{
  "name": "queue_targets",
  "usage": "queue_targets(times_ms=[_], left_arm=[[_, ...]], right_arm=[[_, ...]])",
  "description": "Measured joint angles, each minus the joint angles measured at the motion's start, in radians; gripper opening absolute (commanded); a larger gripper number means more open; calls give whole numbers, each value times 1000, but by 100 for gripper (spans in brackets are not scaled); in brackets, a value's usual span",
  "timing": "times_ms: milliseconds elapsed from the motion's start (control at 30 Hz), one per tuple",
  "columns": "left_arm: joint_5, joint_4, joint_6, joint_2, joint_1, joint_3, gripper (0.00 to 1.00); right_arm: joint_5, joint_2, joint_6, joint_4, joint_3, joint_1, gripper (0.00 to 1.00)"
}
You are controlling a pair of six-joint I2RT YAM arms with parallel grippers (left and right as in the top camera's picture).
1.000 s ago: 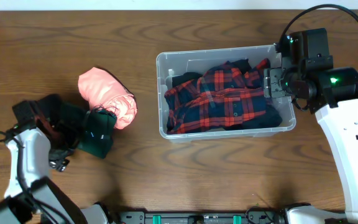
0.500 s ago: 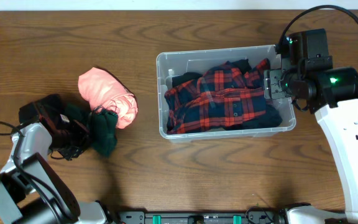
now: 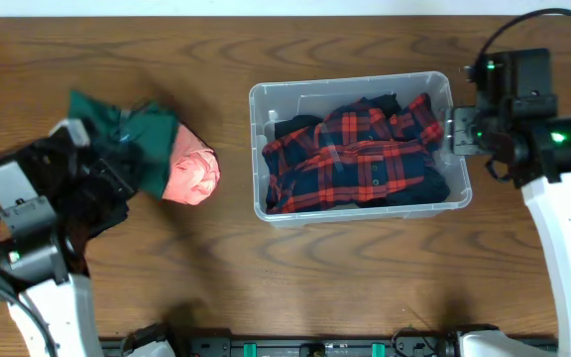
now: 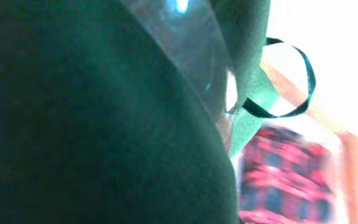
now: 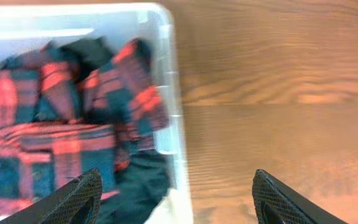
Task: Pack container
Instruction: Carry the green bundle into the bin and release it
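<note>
While plaid cloth (image 3: 365, 159) fills it, the container (image 3: 360, 214) opens upward, lengthwise left-right.

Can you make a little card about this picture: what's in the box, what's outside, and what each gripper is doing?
Box: clear container, on a wooden table
Inside: red-and-dark plaid shirt
Outside: pink cloth, left of the container
Left gripper: seems to hold a green cloth, overlapping the pink cloth
Right gripper: open, empty, at the container's right wall
</note>
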Motion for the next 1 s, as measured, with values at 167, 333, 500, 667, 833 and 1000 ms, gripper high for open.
queue_targets(times_ms=[167,333,500,667,833,1000], left_arm=[[19,108,-89,19,-279,60,6],[34,249,-159,171,-572,94,6],[48,277,-181,414,-795,199,6],[50,294,-171,661,-926,327,6],[86,368,-160,845,-1012,389,6],[111,400,-148,953,-1054,394,63]], right_arm=[[40,-84,56,0,0,-81,76],[53,-120,74,-10,0,-103,76],[53,-120,81,-22,0,-103,76],[53,-120,84,-27,0,-103,76],[52,-120,84,-39,0,-103,75],[51,-119,84,-41,0,-103,75]])
